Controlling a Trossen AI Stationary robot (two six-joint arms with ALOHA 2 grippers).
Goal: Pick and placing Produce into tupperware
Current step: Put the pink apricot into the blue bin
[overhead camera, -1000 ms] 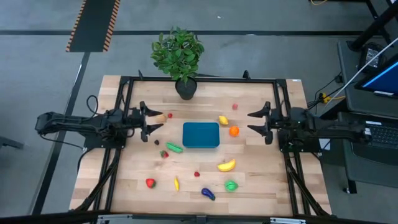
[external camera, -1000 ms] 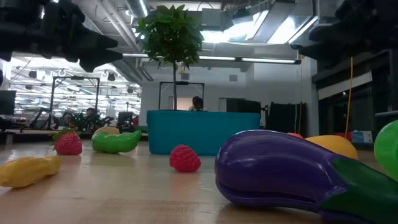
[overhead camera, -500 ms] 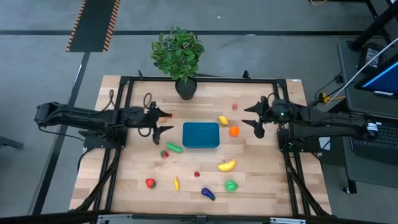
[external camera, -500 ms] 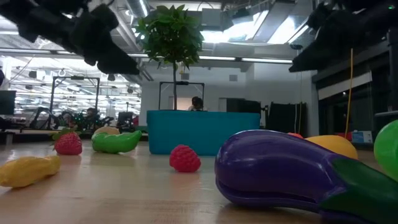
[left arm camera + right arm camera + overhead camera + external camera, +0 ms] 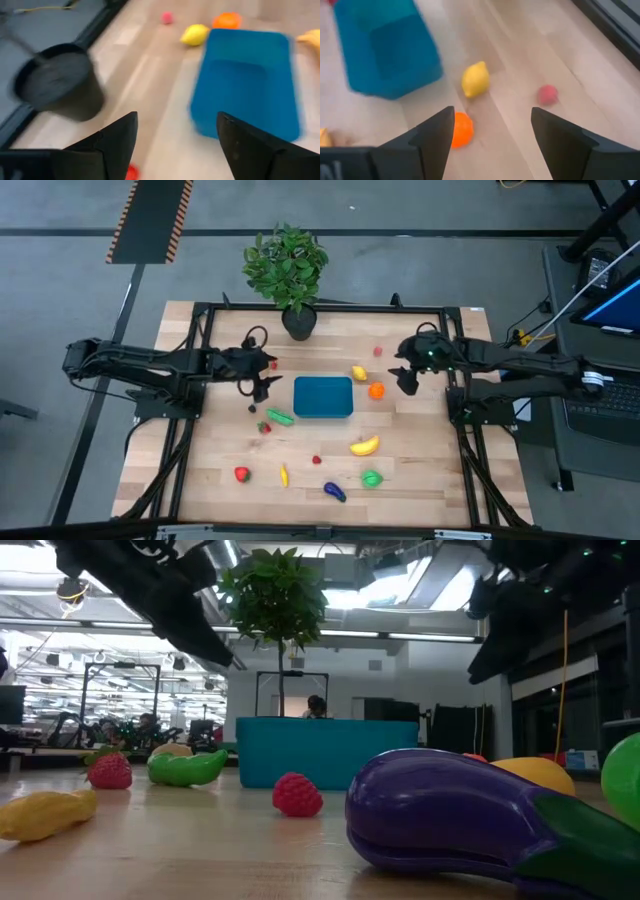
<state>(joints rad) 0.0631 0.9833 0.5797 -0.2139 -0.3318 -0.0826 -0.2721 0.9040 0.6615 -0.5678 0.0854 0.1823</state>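
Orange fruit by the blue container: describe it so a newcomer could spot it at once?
Find the teal container mid-table in the high view, then look just past its edge on the right arm's side. Two fruits sit there: the orange is the round one, while its neighbour, the lemon, is yellow and pointed.

No legible text, labels or numbers.

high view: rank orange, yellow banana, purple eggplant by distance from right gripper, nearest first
From the right gripper:
1. Orange, just off the tupperware's right end.
2. Yellow banana, toward the table's front.
3. Purple eggplant, near the front edge.
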